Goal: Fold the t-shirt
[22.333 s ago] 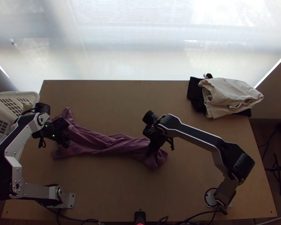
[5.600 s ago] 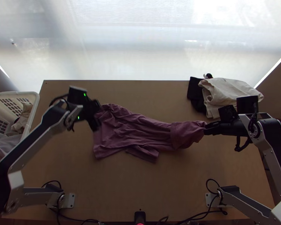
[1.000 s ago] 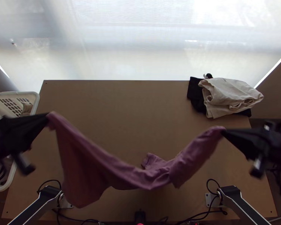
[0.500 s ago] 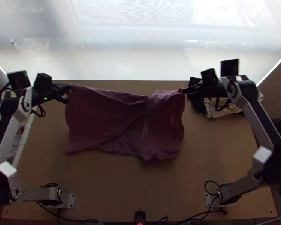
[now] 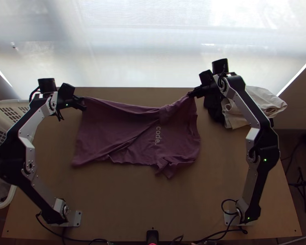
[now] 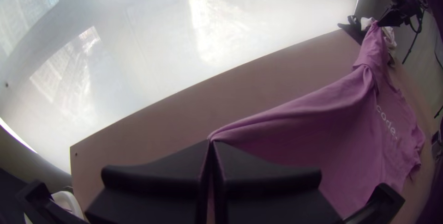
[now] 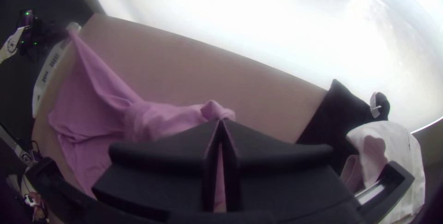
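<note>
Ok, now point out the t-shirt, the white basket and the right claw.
T-shirt [image 5: 108, 126]: top view, on its plain body.
White basket [image 5: 13, 107]: top view, on its rim.
Right claw [image 7: 221, 122]: right wrist view, between its fingertips.

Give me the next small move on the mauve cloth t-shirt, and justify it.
I'd probably ease the left arm's black claw and the right arm's black claw slightly apart. Both are shut on the far edge of the mauve cloth t-shirt, that edge dips between them, and diagonal creases cross the cloth, so a little more tension might flatten it.
</note>
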`<state>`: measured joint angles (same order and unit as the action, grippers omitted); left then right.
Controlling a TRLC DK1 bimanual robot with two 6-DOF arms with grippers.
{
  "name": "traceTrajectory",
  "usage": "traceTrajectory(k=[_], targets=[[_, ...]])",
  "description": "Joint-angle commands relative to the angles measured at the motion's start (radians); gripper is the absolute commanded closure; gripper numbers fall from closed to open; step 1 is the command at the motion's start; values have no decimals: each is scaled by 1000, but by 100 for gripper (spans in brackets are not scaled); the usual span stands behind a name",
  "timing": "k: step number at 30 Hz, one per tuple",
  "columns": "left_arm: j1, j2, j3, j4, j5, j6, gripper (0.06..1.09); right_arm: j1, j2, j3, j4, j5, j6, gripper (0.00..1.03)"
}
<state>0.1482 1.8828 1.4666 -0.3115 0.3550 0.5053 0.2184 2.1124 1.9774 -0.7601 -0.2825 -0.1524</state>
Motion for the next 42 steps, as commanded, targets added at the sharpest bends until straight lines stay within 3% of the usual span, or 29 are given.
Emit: traceTrajectory(k=[1,4,7,13,17,27,37,42], targets=[[-9,165,189,-6,-65,-17,105,-4,100,170,1,106,28,99],[1,207,230,-9,-85,-34,105,-22,153,239,-28,114,42,99],[-19,246,230,-52,-87,-4,105,-13,268,311,-166,89,-4,99],[-45,283,230,-109,-97,15,105,-5,299,293,-205,89,-12,99],[-62,223,196,-221,-90,45,105,21,213,202,-248,88,-21,99],[-133,-99,-26,-221,-31,65,105,130,-37,-55,-234,65,-19,100],[-73,-263,-250,-222,-33,294,105,70,-209,-299,-235,65,-56,100],[-30,-294,-299,-225,-33,354,105,42,-255,-385,-239,65,-67,100]])
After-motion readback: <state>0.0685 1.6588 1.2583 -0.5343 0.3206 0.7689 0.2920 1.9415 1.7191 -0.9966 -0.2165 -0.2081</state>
